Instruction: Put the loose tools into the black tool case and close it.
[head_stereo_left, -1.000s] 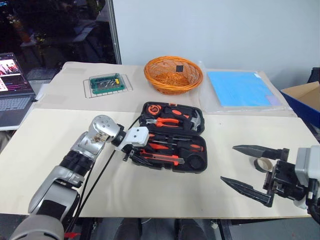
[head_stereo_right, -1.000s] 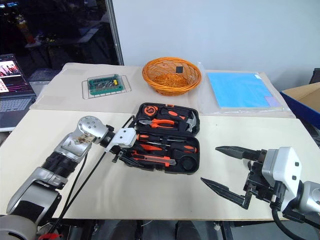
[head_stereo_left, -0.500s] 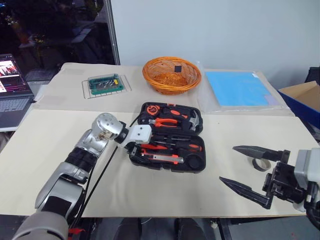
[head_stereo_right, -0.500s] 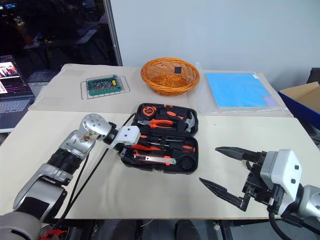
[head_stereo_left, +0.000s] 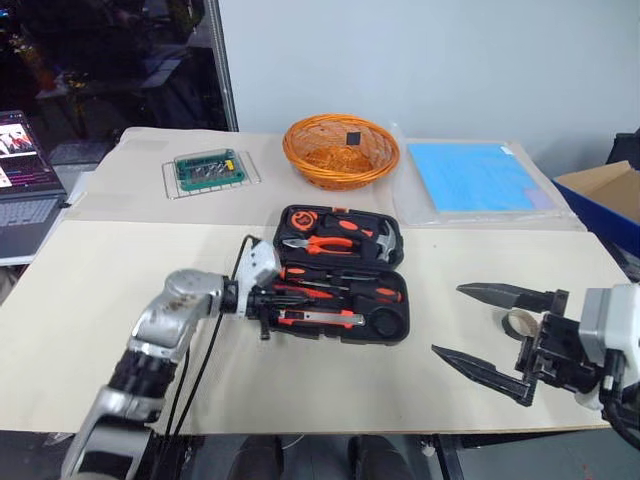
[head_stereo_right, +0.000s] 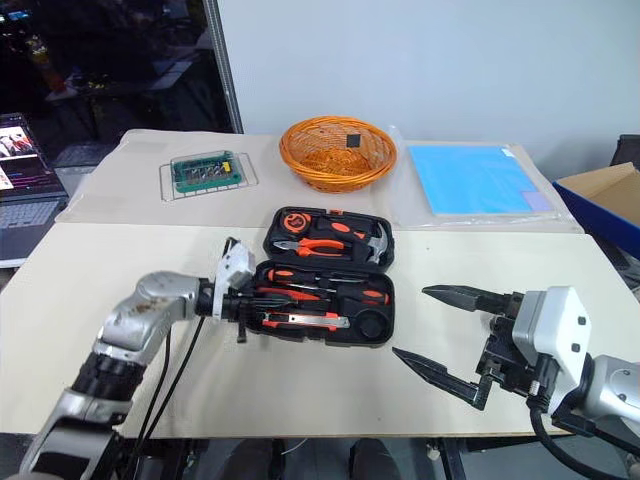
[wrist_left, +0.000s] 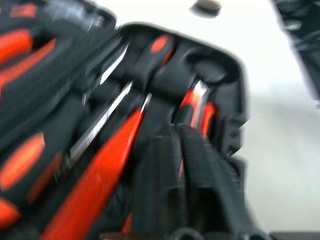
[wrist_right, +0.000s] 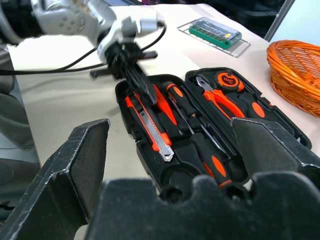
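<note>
Nearest, at the front right edge of the beige table: right gripper, two black pointed fingers spread wide, nothing between them, hovering well apart from the case. Small ring-shaped roll of tape on the table just behind its fingers.

Mid-table: black moulded-plastic clamshell tool case, rounded corners, lying open and flat, lid half away from the robot. Near half: orange-and-black utility knife along the front edge, thin red screwdriver next to it, two orange-and-black-handled screwdrivers behind, all lying inside the shaped recesses. Round empty recess at the near right corner. Far half: orange-handled pliers, hammer with silver head, round orange tape measure.

Left gripper at the case's left end, black fingers pressed together, reaching in over the tools in the near half. Fingertips down among the red screwdriver and the knife; nothing seen clamped between them. Contact with a tool: can't tell, wrist view blurred.

Farther back: green bit set in a clear box on the left, orange wicker basket centre, blue sheet in a clear sleeve right. Open laptop at far left, cardboard box at far right, both off the table.
</note>
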